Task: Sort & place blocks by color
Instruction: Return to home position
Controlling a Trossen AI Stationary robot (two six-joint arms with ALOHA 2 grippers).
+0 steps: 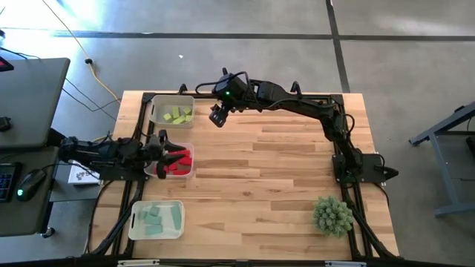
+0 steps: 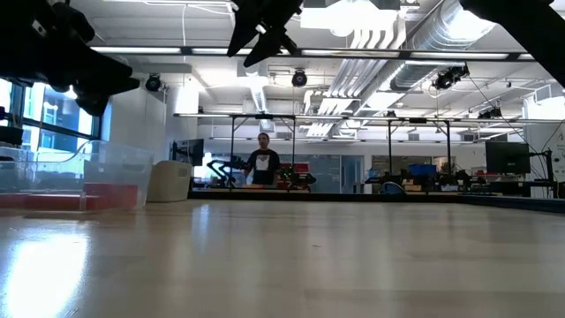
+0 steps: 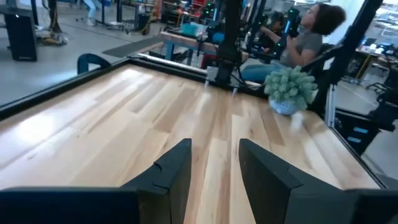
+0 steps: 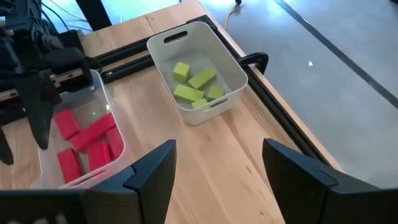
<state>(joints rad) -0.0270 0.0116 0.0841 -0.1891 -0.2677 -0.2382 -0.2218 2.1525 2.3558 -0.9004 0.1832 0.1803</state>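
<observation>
As sorting looks finished, green blocks [image 1: 178, 114], red blocks [image 1: 179, 165], teal blocks [image 1: 158, 219] are seen in separate bins [image 1: 153, 111] | right gripper [image 1: 217, 116] held raised, jaws spread, empty | left gripper [image 1: 164, 149] parked by red blocks, jaws spread.

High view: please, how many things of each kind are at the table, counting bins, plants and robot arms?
Bins: 3 (yellow-green-block bin, red-block bin, teal-block bin)
Plant ball: 1
Robot arms: 2 (left gripper over the red-block bin, right gripper raised near the yellow-green-block bin)
Total: 6
</observation>
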